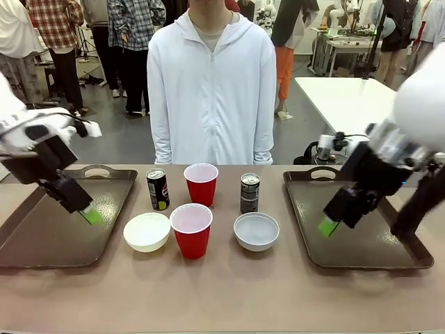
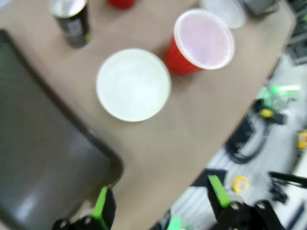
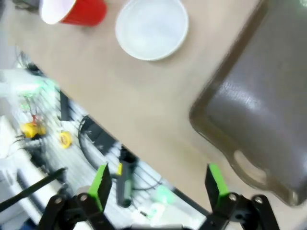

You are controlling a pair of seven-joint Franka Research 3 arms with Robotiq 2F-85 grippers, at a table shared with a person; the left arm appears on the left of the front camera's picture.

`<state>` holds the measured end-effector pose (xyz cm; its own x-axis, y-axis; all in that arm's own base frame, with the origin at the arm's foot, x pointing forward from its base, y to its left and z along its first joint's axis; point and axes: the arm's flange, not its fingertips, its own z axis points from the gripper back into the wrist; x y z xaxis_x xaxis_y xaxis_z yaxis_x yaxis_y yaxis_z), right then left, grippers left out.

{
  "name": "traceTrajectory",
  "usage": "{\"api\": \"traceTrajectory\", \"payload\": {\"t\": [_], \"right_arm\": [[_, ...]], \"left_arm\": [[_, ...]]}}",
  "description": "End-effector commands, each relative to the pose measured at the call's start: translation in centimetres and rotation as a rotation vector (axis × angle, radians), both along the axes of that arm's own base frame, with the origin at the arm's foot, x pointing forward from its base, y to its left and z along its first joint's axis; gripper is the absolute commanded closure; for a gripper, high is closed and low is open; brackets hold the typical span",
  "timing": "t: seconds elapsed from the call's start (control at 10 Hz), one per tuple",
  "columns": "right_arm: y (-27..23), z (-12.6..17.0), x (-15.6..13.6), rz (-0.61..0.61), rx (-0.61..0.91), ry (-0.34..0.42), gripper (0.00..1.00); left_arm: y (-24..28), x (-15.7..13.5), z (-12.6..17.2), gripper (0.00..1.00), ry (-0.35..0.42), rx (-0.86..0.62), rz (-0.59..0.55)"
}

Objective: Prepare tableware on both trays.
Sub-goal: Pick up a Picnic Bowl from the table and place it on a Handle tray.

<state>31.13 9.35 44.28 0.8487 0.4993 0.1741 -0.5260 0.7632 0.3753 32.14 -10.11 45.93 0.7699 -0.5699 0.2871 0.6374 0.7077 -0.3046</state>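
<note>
Two dark brown trays lie at the table's sides, the left tray (image 1: 42,243) and the right tray (image 1: 375,243), both bare. Between them stand two red cups (image 1: 192,229) (image 1: 201,183), a cream-white bowl (image 1: 147,231), a pale grey bowl (image 1: 256,231) and two dark cans (image 1: 158,188) (image 1: 249,193). My left gripper (image 1: 90,215) hovers open over the left tray; its wrist view shows the cream bowl (image 2: 133,85), a red cup (image 2: 201,42), a can (image 2: 73,19) and the tray (image 2: 38,163). My right gripper (image 1: 328,226) hangs open over the right tray (image 3: 268,110), with the grey bowl (image 3: 151,28) and a red cup (image 3: 72,10) ahead.
A person in a white hoodie (image 1: 212,90) stands at the far side, hands out of sight. More people and tables are behind. Bare tabletop (image 1: 222,292) runs along the near edge.
</note>
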Motion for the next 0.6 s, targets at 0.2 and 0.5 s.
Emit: {"api": "traceTrajectory", "payload": {"t": [0.2, 0.5], "right_arm": [[-13.4, -0.9, -0.7, -0.196, 0.472, 0.130, 0.00], [-20.5, -1.5, -4.1, -0.323, 0.606, 0.092, 0.00]], "left_arm": [[10.9, 3.7, -0.3, 0.00, 0.295, -0.382, 0.082], [17.9, 2.9, -2.4, 0.00, 0.333, -0.520, 0.284]]}}
